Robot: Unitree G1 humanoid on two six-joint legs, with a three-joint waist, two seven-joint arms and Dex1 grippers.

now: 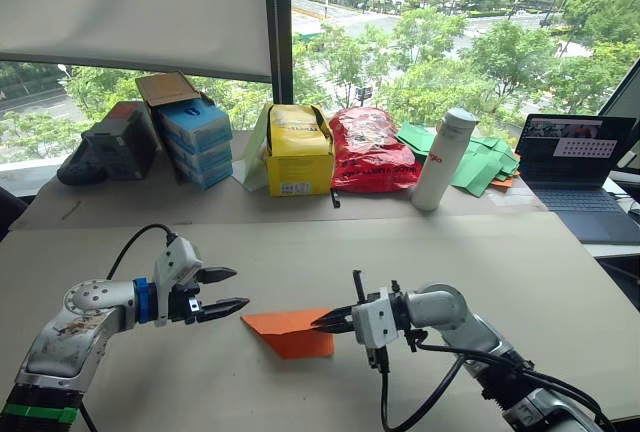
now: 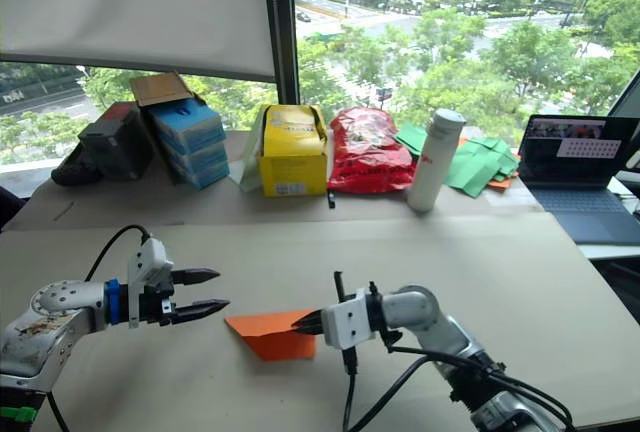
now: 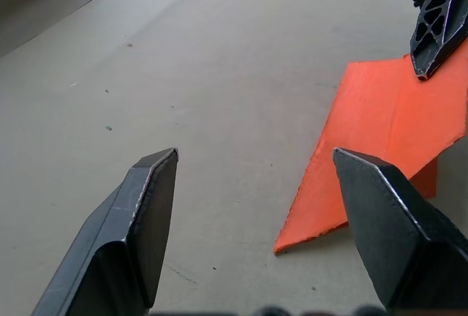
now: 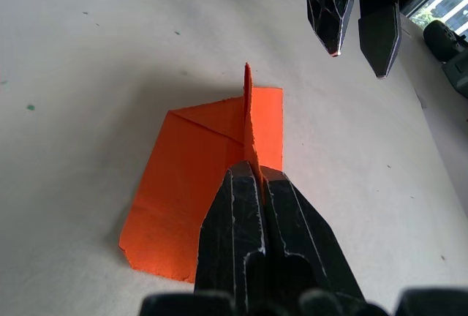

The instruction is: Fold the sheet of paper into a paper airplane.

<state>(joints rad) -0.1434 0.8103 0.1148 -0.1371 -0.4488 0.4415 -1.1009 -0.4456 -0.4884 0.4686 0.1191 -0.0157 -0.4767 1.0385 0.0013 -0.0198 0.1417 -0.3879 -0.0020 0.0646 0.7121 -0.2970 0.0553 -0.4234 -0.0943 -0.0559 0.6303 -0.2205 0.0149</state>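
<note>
Left gripper (image 1: 232, 292) hovering just above the tabletop (image 1: 330, 247), jaws parted and holding nothing, aimed at the near corner of the sheet of paper (image 1: 290, 332), probably ready to take an edge for the next crease. Orange sheet lying mid-tabletop between the 2 grippers, partly folded, 1 flap standing upright. Right gripper (image 1: 330, 320) with jaws pinched tight on that raised flap, likely steadying it along the fold line. No legible writing on the yellow box (image 1: 298, 152), red bag (image 1: 369, 149) or white bottle (image 1: 444, 158) along the window.
</note>
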